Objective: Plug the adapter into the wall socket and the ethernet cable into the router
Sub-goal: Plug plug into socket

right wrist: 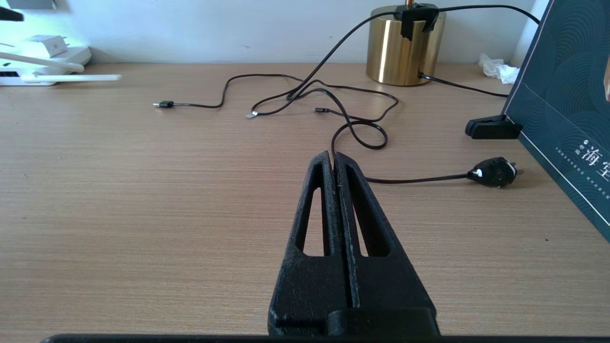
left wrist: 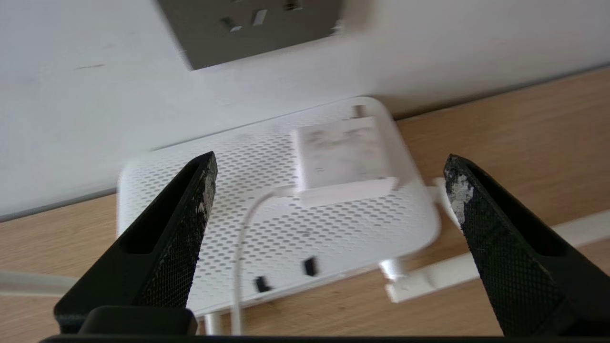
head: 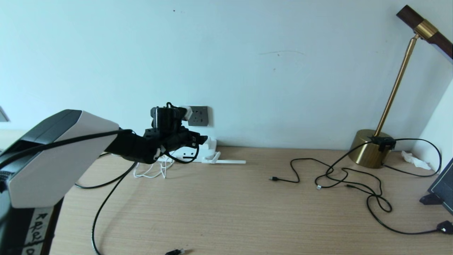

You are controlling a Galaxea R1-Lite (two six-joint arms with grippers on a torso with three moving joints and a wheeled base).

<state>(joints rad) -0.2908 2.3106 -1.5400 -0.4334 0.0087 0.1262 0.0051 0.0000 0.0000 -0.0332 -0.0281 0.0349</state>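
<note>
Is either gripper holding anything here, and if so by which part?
Nothing is held. The left gripper is open above the adapter lying on the router; the right gripper is shut on nothing.

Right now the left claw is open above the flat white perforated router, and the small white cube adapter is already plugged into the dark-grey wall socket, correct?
Not quite. The left claw is open above the flat white perforated router, but the small white cube adapter isn't plugged in: the left wrist view shows it lying on top of the router, below the dark-grey wall socket, its holes empty in the visible part.

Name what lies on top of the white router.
The adapter rests on the router, its white cord trailing off; the router surface beneath the adapter is hidden.
</note>
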